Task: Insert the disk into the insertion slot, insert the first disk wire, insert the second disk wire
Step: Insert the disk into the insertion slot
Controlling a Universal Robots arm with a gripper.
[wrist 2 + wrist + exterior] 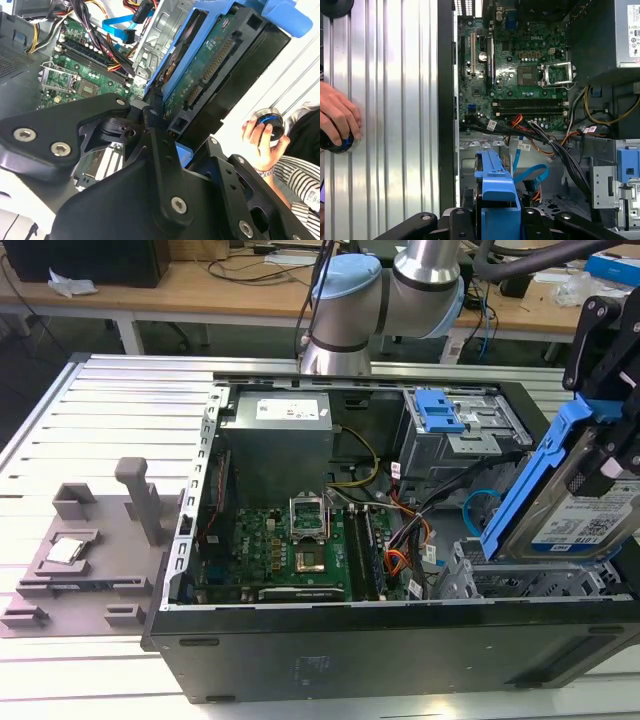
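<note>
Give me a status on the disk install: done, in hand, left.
Done: nothing seated yet. In hand: the gripper clamps the disk, tilted above the insertion slot, not lying in it. Left: seating the disk and both wires; its connector is bare and the blue cable lies loose.

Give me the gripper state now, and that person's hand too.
Gripper: fingers shut on the disk, held tilted over the insertion slot.
Person's hand: gripping a round black-and-blue button.

disk [590, 515]: silver metal, paper-labelled, framed in glossy blue plastic
insertion slot [480, 578]: perforated silver-grey sheet metal
table [100, 390]: ribbed, brushed metal
</note>
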